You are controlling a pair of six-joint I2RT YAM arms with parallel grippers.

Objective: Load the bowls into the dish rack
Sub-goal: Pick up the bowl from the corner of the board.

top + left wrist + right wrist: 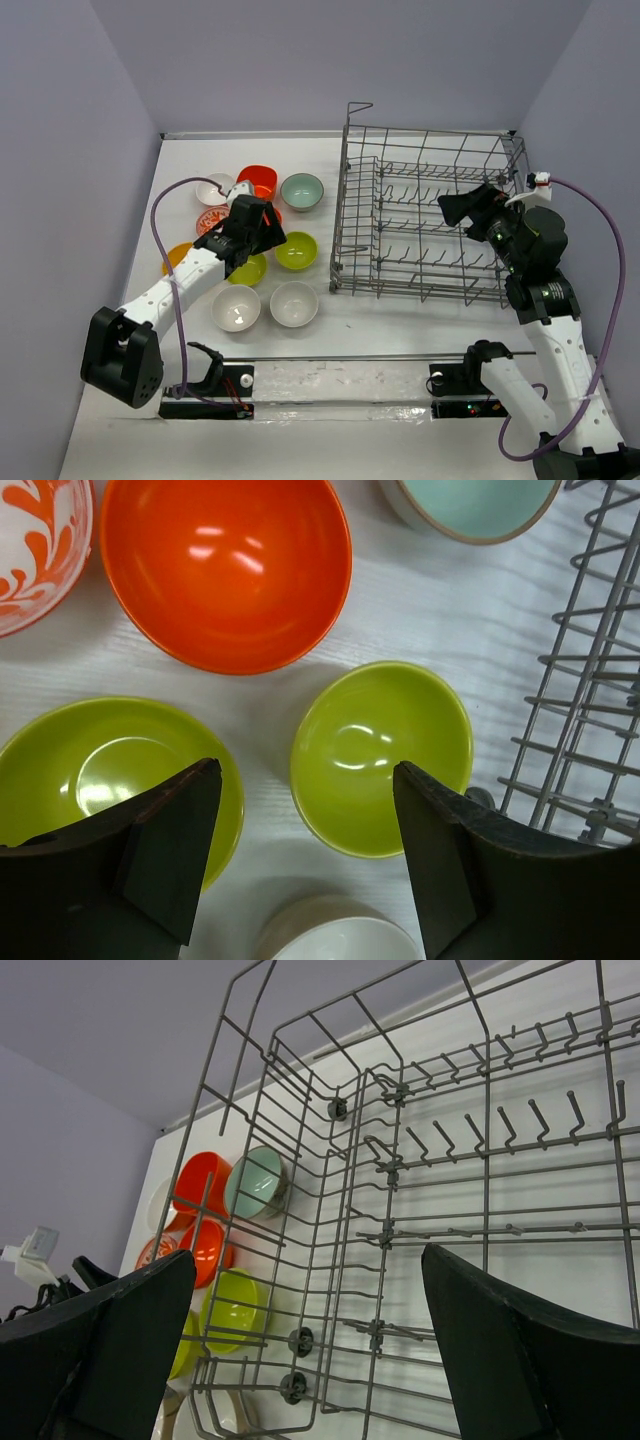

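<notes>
Several bowls lie on the table left of the dish rack (420,288), which holds nothing. My left gripper (252,236) hovers over them, open and empty (305,770). Just past its fingertips sits a lime green bowl (380,755) (296,250), seen from above beside the rack. A second lime bowl (110,770) lies under the left finger. A red-orange bowl (225,570), a patterned bowl (35,550) and a teal bowl (470,505) lie beyond. My right gripper (462,208) hangs open over the rack's right side (308,1255), holding nothing.
Two white bowls (237,307) (294,303) sit nearest the arm bases; one shows at the left wrist view's bottom edge (340,940). An orange-yellow bowl (177,257) is partly hidden by the left arm. The rack's tall wire wall (590,680) stands close to the right of the lime bowl.
</notes>
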